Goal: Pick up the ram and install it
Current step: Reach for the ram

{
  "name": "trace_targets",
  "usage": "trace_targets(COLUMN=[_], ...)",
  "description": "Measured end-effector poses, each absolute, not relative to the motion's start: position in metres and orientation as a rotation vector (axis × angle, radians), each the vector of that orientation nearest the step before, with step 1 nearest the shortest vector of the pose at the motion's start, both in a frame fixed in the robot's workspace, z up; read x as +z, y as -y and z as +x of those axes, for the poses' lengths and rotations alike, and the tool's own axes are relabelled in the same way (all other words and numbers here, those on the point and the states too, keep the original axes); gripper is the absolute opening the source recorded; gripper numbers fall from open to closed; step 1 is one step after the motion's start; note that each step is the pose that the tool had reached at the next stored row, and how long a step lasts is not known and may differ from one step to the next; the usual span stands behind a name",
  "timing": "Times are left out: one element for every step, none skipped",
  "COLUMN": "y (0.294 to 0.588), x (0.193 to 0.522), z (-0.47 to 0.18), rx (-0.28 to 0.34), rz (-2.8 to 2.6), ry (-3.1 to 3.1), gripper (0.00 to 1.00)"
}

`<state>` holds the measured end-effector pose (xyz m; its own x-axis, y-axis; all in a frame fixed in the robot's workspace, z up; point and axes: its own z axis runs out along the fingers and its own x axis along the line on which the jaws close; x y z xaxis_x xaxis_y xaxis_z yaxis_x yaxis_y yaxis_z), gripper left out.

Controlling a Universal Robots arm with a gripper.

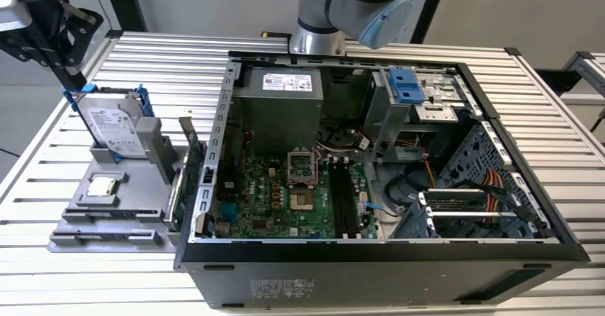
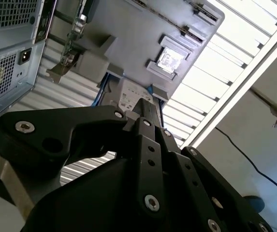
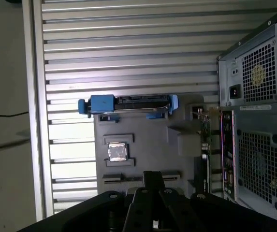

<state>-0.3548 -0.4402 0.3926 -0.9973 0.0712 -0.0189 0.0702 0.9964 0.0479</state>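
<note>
Exterior view: set high, angled down into the open computer case [image 1: 378, 188] on the slatted table [image 1: 170, 54], at middle range. First wrist view: faces straight down from well above. Second wrist view: oblique, looking along the gripper [image 2: 145, 106]. All three share the gray holder [image 1: 132, 206] and hard drive [image 1: 113, 128]

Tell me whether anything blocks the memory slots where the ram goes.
Nothing visible does: the case lies open, and the long dark memory slots beside the processor socket sit uncovered.

table [image 1: 151, 54]: silver slats | tray [image 1: 142, 188]: grey | drive frame [image 3: 102, 104]: blue | motherboard [image 1: 260, 202]: green | case [image 1: 378, 256]: seemingly black
</note>
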Motion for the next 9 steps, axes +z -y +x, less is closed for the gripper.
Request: trace_targets(y=[0.4409,0.4413,0.4418,0.4426,0.4434,0.4445,0.4459,0.4476,0.4489], x=[0.3926,0.3926,0.3926,0.3926,0.3926,0.3926,0.3926,0.3926,0.3926], z=[-0.3548,-0.3548,-0.3548,-0.3548,-0.3548,-0.3548,-0.3548,-0.3548,-0.3548], rx=[0.074,0.074,0.074,0.074,0.074,0.074,0.074,0.074,0.074], rz=[0.110,0.110,0.110,0.110,0.110,0.110,0.110,0.110,0.110], ry=[-3.118,-3.118,-3.118,-3.118,-3.118,-3.118,-3.118,-3.118,-3.118], gripper=[0.00,0.00,0.00,0.00,0.00,0.00,0.00,0.00,0.00])
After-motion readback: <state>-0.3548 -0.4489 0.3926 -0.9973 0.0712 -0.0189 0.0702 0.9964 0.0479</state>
